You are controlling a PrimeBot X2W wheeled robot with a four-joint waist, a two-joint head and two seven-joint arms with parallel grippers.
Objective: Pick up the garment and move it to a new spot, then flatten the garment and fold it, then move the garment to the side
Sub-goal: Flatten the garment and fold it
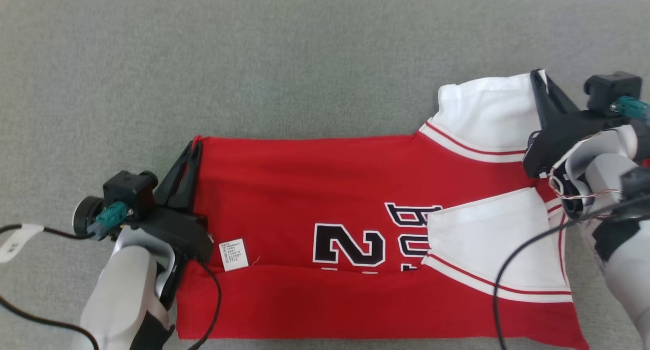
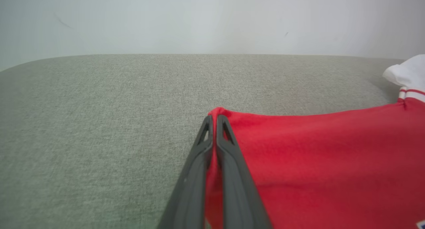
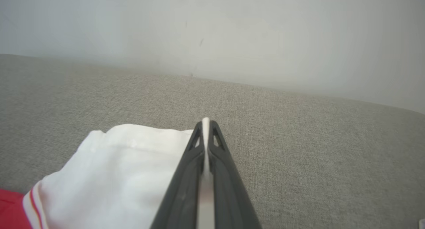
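1. Pale forearms come in from the near side, one trailing a black cable over the shirt. The shirt is red with white sleeves and lies sideways on the grey surface.
2. The left claw is pinched shut on the shirt's far hem corner. In its wrist view, red cloth is squeezed between the two dark fingers.
3. The right claw is shut on the outer edge of the far sleeve. In its wrist view, a thin strip of white shows between the fingers.
4. The shirt sits toward the near side of the surface, well apart from the far edge below the wall.
5. Its near long side is turned up over the bottom of the number. The near sleeve lies folded in across the chest. A small label lies just beside the left wrist.
6. The step in hand looks like the second lengthwise fold, bringing the far side over toward the near edge.
7. To do it well, both claws should lift together and only slightly. The far edge should stay taut between them as it travels level, then land parallel to the near fold.
8. The right claw holds only the sleeve, so the shoulder may sag or drag. Matching the pace on both sides should help avoid a skewed crease.
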